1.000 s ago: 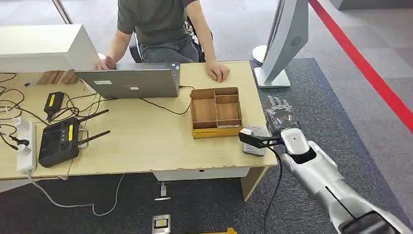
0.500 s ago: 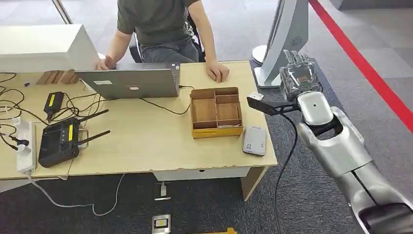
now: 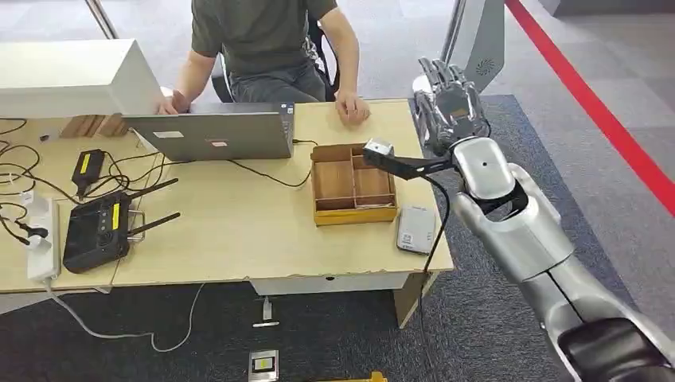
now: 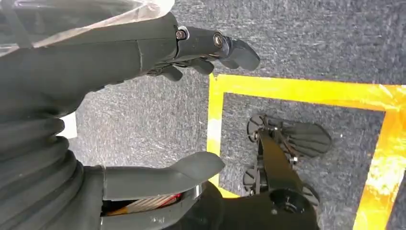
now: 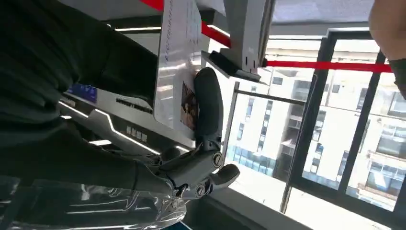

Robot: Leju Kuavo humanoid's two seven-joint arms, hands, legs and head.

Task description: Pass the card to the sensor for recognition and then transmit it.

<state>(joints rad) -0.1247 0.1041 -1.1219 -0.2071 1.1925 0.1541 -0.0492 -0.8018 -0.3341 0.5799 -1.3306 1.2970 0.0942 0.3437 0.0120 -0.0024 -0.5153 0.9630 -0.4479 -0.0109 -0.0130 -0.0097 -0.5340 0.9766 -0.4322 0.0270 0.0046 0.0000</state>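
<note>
Here, at the far right corner of the table (image 3: 239,239), the robot's right arm reaches up and forward from the lower right, its silver forearm rising to a right hand (image 3: 450,103) held upright with fingers pointing away from the robot, just beyond the table's edge and in front of the white stand (image 3: 477,48) on the floor. Seen from the right wrist, that hand pinches the card (image 5: 179,72), a pale laminated sheet with a small picture on it, pressed flat between the thick thumb (image 5: 208,108) and the darker fingers; the card stands on edge against a background of window frames and buildings. Back on the table, the grey sensor (image 3: 416,229) lies flat near the front right corner, just beside the wooden compartment box (image 3: 353,183) and well below the raised hand. A person (image 3: 263,40) sits on the far side of the table, one hand (image 3: 352,106) resting on the tabletop just beyond the box, behind an open laptop (image 3: 211,135). Left of the box lie a black controller (image 3: 97,227) and loose cables. The left hand (image 4: 143,110) hangs over grey carpet marked with yellow tape, fingers and thumb spread apart, holding nothing.
</note>
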